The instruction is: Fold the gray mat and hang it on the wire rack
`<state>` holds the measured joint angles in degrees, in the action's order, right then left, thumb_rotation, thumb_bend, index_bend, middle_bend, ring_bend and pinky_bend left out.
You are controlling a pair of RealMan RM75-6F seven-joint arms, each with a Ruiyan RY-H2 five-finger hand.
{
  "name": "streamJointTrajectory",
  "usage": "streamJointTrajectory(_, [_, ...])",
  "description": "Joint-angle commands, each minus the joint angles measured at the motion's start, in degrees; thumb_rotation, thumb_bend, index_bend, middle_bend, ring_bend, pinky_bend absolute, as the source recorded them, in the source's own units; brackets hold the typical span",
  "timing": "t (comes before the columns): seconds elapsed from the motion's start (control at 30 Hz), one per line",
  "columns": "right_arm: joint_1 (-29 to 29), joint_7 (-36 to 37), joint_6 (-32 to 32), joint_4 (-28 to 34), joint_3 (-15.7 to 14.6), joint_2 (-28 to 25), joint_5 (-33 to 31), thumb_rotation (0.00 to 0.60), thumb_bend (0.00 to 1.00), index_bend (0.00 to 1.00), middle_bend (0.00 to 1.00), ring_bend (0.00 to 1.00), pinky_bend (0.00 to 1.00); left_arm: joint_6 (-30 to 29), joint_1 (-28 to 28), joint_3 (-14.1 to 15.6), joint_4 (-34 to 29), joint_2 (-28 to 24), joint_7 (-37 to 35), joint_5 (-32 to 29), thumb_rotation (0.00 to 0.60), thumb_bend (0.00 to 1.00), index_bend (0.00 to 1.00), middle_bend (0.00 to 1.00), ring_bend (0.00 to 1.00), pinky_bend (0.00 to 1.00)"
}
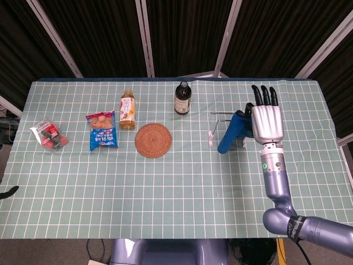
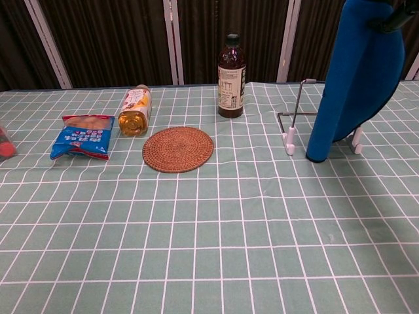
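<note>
1. Mat (image 1: 230, 133): blue, folded, hanging lifted in front of the wire rack (image 1: 216, 123) at our 1 o'clock.
2. Right hand (image 1: 266, 120): we see it grasping the mat's upper end.
3. Left hand: we find only a fingertip of it, at the left edge of the head view.
4. Brown bottle (image 2: 231, 76): 12 o'clock, upright.

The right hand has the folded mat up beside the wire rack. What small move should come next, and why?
Probably carry the mat slightly further over the wire rack and lower it. The right hand holds it dangling in front of the rack, its lower end near the table, not yet draped over the top bar.
</note>
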<state>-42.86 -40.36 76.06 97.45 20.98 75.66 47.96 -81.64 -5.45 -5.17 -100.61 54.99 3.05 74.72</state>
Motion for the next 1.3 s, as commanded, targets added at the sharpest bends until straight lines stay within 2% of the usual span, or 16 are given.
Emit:
streamJointTrajectory(0.03, [-0.42,-0.31,0.66,-1.00,0.53,0.88,-0.78,0.600,0.42,0.76,0.06,0.00,0.00,0.15,-0.04,-0.06,0.09,0.01,-0.07,-0.18,0.600,0.00,0.00,0.00,0.00,0.00])
streamJointTrajectory(0.17, [0.62,0.66,1.55,0.75,0.59,-0.50,-0.25,0.600,0.42,0.76,0.06,0.00,0.00,0.43,-0.13,-0.13,0.23,-0.01,-0.28,-0.33,0.600,0.00,0.00,0.00,0.00,0.00])
streamJointTrajectory(0.63, [8.31,1.62,7.86,12.27,-3.74,-7.71,4.32,0.600,0.43,0.77,0.06,0.00,0.00,-0.63,0.34,0.42,-1.05,-0.64,-0.91,2.08,0.600,0.00,0.00,0.00,0.00,0.00])
streamJointTrajectory(0.83, [6.69,-1.16,7.32,9.98,-3.12,-4.68,1.45,0.600,0.43,0.77,0.06,0.00,0.00,-0.46,0.24,0.31,-0.92,-0.51,-0.68,1.81,0.600,0.00,0.00,0.00,0.00,0.00])
streamJointTrajectory(1.07, [2.83,-4.59,6.04,3.99,-0.60,0.98,-3.85,0.600,0.43,0.77,0.06,0.00,0.00,0.33,0.04,-0.04,-0.08,-0.35,-0.72,0.36,0.600,0.00,0.00,0.00,0.00,0.00])
streamJointTrajectory(1.3, [-2.16,-5.77,5.07,-2.39,4.59,5.86,-8.80,0.600,0.43,0.77,0.07,0.00,0.00,1.58,-0.34,-0.44,1.07,0.09,-0.39,-1.63,0.600,0.00,0.00,0.00,0.00,0.00])
